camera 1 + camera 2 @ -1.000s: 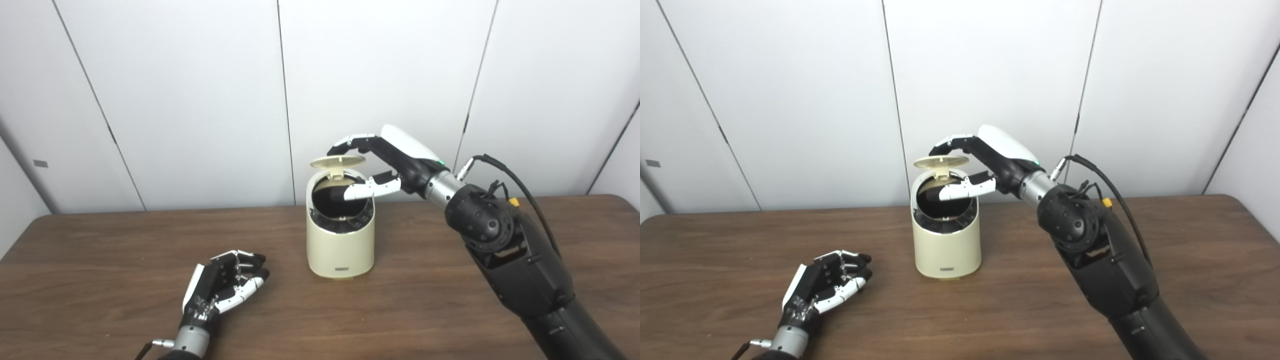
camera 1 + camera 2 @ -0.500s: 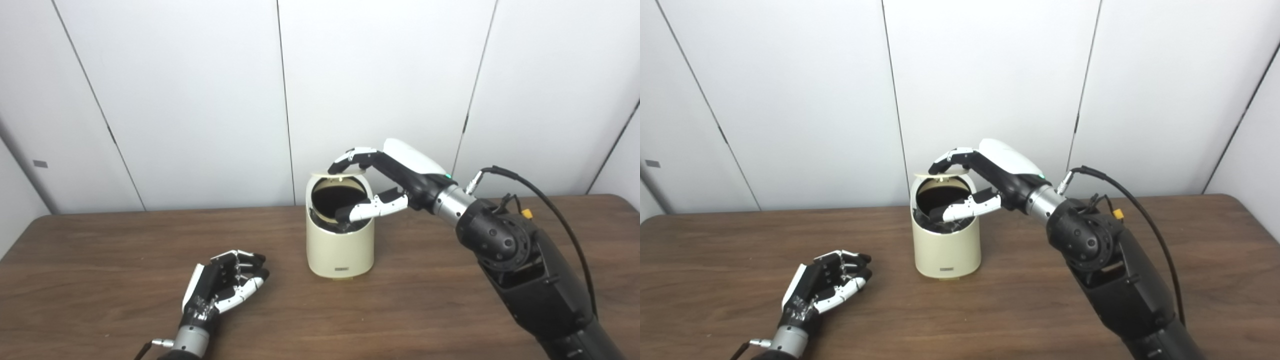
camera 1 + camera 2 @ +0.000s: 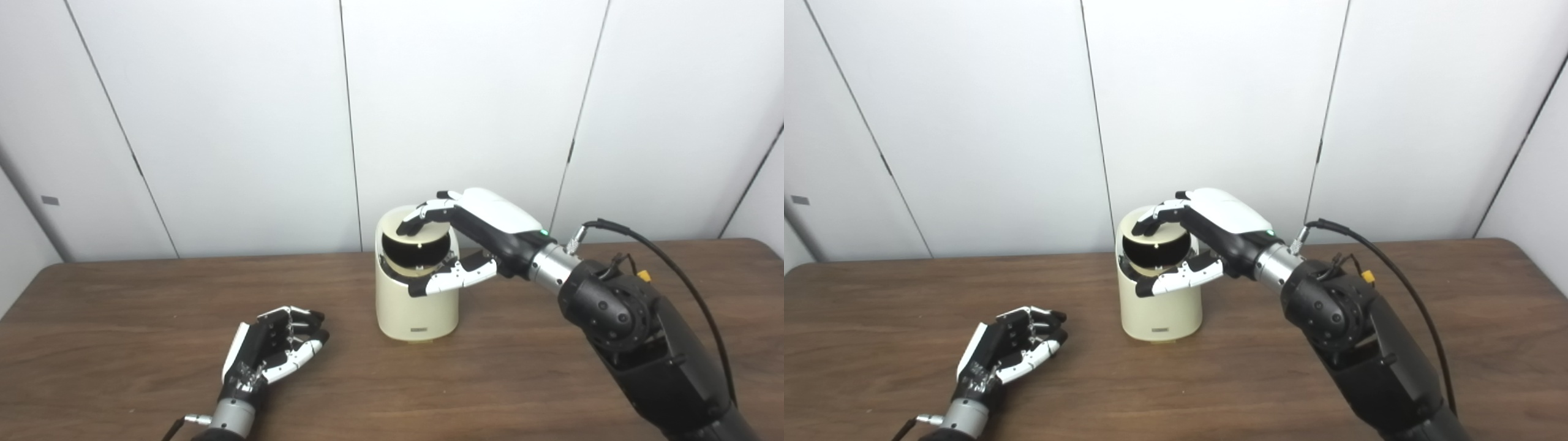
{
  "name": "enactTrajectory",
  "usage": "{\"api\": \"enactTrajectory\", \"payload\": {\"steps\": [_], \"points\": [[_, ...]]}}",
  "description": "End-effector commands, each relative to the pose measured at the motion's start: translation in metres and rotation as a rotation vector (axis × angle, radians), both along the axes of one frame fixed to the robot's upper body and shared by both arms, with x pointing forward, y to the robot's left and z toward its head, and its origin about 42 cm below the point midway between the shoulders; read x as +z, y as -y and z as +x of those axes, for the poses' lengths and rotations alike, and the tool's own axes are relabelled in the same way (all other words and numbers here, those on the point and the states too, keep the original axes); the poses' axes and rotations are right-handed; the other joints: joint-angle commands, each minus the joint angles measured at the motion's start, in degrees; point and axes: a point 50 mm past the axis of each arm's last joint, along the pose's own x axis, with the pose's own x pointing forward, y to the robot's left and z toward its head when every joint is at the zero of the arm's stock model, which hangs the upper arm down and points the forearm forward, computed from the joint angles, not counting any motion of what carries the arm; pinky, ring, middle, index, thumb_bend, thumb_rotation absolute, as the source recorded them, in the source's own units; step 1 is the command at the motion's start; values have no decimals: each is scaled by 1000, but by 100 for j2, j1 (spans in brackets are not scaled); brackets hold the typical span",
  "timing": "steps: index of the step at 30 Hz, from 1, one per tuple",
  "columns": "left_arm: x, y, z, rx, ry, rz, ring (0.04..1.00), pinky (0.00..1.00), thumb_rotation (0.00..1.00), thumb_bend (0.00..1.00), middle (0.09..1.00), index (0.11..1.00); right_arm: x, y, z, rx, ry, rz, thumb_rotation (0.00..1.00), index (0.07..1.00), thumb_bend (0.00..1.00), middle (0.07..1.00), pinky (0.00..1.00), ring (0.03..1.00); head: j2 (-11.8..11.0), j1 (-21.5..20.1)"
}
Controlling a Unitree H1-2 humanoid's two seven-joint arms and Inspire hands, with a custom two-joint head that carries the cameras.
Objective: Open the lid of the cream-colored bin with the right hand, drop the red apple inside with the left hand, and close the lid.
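Cream-colored bin point(image 3: 418, 306) stands upright near the middle of the brown wooden table point(image 3: 551, 392), toward the back edge by the white wall panels point(image 3: 233, 122), with bare tabletop open on every side of it. Its round lid point(image 3: 422, 231) is tilted partway down over the dark opening, the front of the mouth showing as a gap. The right hand point(image 3: 471, 239) reaches over the bin from the right, its fingers point(image 3: 421, 215) curled onto the top of the lid and its thumb point(image 3: 456, 280) stretched across the front rim below, so the hand brackets the lid and rim without a closed grip. The left hand point(image 3: 269, 352) lies well apart on the near left of the table, palm turned sideways, fingers loosely curled and holding nothing. No apple can be seen; the inside of the bin is too dark to tell.
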Motion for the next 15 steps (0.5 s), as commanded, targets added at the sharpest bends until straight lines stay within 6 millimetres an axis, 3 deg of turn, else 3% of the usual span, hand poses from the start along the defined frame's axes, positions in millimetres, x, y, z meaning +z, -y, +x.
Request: {"api": "enactTrajectory", "payload": {"steps": [1,8,15], "points": [[20,-1,7,-4,75,18,601,425,68,505,666,498,18,1,-2,21,71,-10,660,726,652,737,927,893,26,-9],[19,-2,7,4,71,23,598,417,67,505,669,498,13,4,-1,8,59,-32,660,734,650,743,849,909,26,-9],[18,-3,5,2,72,18,591,408,67,505,667,498,11,7,0,1,76,-64,658,733,649,732,977,944,81,-18]]}}
